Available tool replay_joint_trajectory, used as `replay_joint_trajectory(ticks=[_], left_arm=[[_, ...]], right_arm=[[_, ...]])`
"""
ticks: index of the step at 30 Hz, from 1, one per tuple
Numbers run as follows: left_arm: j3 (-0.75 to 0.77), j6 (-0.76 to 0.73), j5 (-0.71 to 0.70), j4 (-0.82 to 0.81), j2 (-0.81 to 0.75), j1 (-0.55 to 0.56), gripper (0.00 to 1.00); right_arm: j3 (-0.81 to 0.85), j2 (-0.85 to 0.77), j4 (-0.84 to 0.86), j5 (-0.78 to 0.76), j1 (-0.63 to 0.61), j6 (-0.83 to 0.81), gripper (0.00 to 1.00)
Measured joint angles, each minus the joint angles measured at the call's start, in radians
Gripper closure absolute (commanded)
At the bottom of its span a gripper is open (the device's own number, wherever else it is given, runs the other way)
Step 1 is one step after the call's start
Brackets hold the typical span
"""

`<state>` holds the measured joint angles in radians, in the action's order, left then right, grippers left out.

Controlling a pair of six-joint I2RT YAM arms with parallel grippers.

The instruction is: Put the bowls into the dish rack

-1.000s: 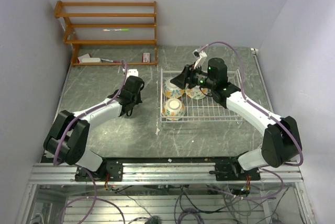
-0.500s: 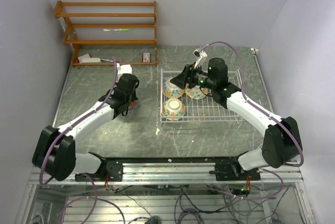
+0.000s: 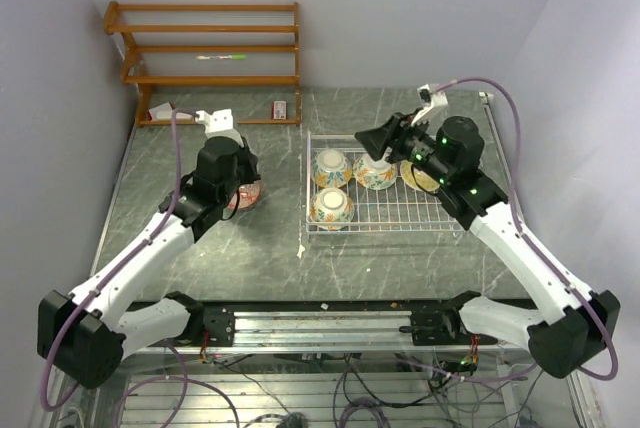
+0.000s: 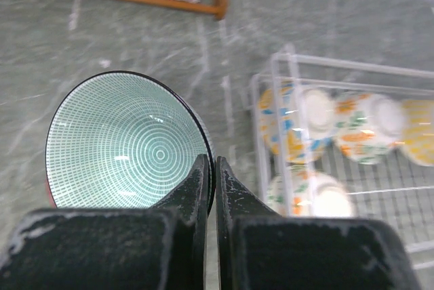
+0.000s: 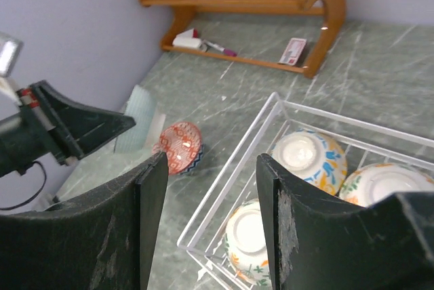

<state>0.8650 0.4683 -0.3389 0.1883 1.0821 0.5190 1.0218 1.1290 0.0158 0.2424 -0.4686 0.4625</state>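
Observation:
My left gripper [image 4: 211,168] is shut on the rim of the pale teal bowl [image 4: 129,144] and holds it tilted above the table, left of the dish rack. In the top view the left gripper [image 3: 228,173] hides that bowl. A reddish-brown bowl [image 5: 178,146] lies on the table just below it and also shows in the top view [image 3: 246,195]. The white wire dish rack [image 3: 385,223] holds several floral bowls upside down, among them one [image 3: 332,166], a second [image 3: 376,173] and a third [image 3: 330,208]. My right gripper [image 3: 372,138] is open and empty above the rack's back edge.
A brown wooden shelf unit [image 3: 205,48] stands at the back left with small items on its lowest board. The left wall is near the left arm. The rack's right front part [image 3: 430,210] holds no bowls.
My left arm has risen with the teal bowl, uncovering the reddish-brown bowl. My right arm has drawn back to the right, uncovering a bowl at the rack's right.

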Motion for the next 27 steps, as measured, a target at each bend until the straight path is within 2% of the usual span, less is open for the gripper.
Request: replay_joint_trajectory(ticks=[5, 9, 18, 19, 24, 27], left_arm=[[0.046, 0.079, 0.159, -0.076, -0.023, 0.013, 0.93], [0.087, 0.140, 0.255, -0.158, -0.011, 0.068, 0.93], [0.154, 0.233, 0.374, -0.420, 0.226, 0.304, 0.93], [0.158, 0.240, 0.380, -0.441, 0.259, 0.329, 0.93], [0.175, 0.293, 0.413, -0.573, 0.409, 0.409, 0.93], [0.194, 0.344, 0.443, -0.704, 0.513, 0.437, 0.93]], right_arm=[[0.030, -0.061, -0.105, -0.103, 0.011, -0.010, 0.45], [0.031, -0.119, -0.203, -0.192, 0.035, -0.016, 0.45], [0.108, -0.230, -0.340, -0.323, 0.065, -0.037, 0.45], [0.118, -0.238, -0.354, -0.338, 0.066, -0.039, 0.43], [0.181, -0.267, -0.423, -0.407, 0.069, -0.050, 0.23], [0.209, -0.285, -0.450, -0.425, 0.070, -0.059, 0.21]])
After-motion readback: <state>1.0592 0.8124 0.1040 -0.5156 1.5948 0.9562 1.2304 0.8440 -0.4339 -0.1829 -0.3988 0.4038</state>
